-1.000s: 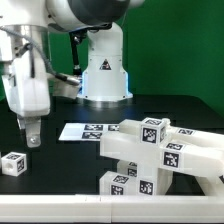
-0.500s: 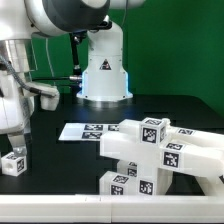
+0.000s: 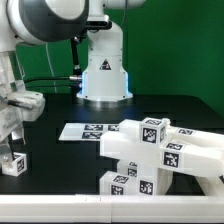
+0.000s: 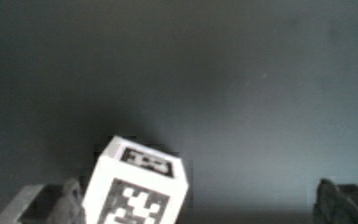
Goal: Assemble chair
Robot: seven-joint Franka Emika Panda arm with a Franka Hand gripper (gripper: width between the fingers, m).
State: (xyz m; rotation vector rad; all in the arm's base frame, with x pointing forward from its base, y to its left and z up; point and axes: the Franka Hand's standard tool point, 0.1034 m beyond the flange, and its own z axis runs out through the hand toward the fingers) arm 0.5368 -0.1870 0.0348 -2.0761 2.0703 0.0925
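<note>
A small white tagged cube of the chair lies alone on the black table at the exterior view's left. My gripper hangs directly over it, open, with its fingers reaching down to the cube's top. In the wrist view the cube stands between the two dark fingers, close to one and well clear of the other, and the gripper is not closed on it. The joined chair parts, white bars and blocks with tags, lie at the exterior view's right.
The marker board lies flat on the table between the cube and the chair parts. The robot's white base stands behind, in front of a green backdrop.
The arm has swung toward the exterior view's left and come down over the small cube. The jaws stayed open. The chair parts have not moved.
</note>
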